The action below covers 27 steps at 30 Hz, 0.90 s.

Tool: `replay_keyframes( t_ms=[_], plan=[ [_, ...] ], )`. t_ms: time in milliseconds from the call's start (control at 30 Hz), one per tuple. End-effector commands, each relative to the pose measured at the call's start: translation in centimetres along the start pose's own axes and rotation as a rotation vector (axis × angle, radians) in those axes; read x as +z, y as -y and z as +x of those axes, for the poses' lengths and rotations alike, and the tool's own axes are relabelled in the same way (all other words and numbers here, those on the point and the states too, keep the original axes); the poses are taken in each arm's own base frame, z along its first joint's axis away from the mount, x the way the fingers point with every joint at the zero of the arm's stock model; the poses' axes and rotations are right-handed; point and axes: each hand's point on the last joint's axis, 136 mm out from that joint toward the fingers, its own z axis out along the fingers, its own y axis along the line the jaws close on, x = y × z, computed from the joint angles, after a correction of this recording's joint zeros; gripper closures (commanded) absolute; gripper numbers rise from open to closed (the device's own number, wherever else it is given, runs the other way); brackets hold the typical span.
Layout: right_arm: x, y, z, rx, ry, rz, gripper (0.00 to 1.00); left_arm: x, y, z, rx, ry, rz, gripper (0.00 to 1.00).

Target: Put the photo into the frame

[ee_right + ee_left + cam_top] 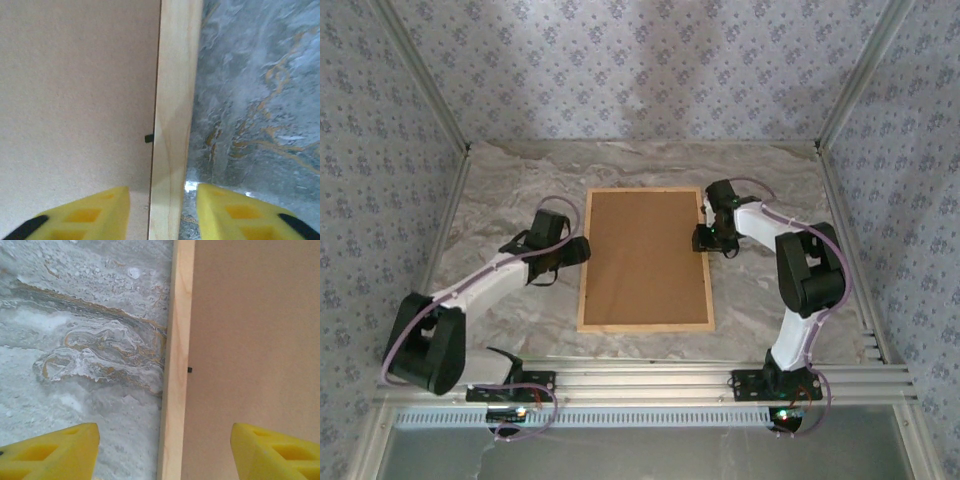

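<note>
Left claw [162,455] nearest, yellow fingers [50,452] spread wide astride left rail of frame [175,365], clear gaps both sides. Right claw [162,215] spread too, narrower, fingers flanking right rail, slim gaps showing. Frame lies flat mid-worktop [515,185], brown board [646,255] filling it. Small black tab [148,138] at board edge.
</note>
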Motion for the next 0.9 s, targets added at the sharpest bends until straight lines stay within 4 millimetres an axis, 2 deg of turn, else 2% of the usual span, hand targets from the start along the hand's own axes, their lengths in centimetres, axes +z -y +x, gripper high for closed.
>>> replay_keyframes(
  t_ms=[0, 100, 167, 433, 733, 867],
  plan=[
    [-2.8, 0.6, -2.1, 0.033, 0.087, 0.002, 0.47, 1.0, 1.6, -1.8, -0.033, 0.001, 0.083, 0.29],
    [-3.1, 0.3, -3.9, 0.076, 0.156, -0.051, 0.37, 2.4, 1.8, -1.6, -0.038, -0.022, 0.09, 0.29],
    [-2.3, 0.2, -4.7, 0.104, 0.172, -0.072, 0.32, 3.4, 1.7, -1.5, -0.044, -0.031, 0.088, 0.29],
    [0.1, -0.6, -6.7, 0.125, 0.155, -0.104, 0.29, 6.0, 1.6, 0.6, -0.054, -0.123, 0.098, 0.29],
    [1.9, -2.7, -7.7, 0.12, 0.139, -0.175, 0.3, 5.4, 4.5, 4.4, 0.008, -0.188, 0.208, 0.29],
    [2.3, -4.3, -8.6, 0.102, 0.141, -0.222, 0.32, 4.4, 5.5, 6.5, 0.032, -0.212, 0.239, 0.3]
  ],
)
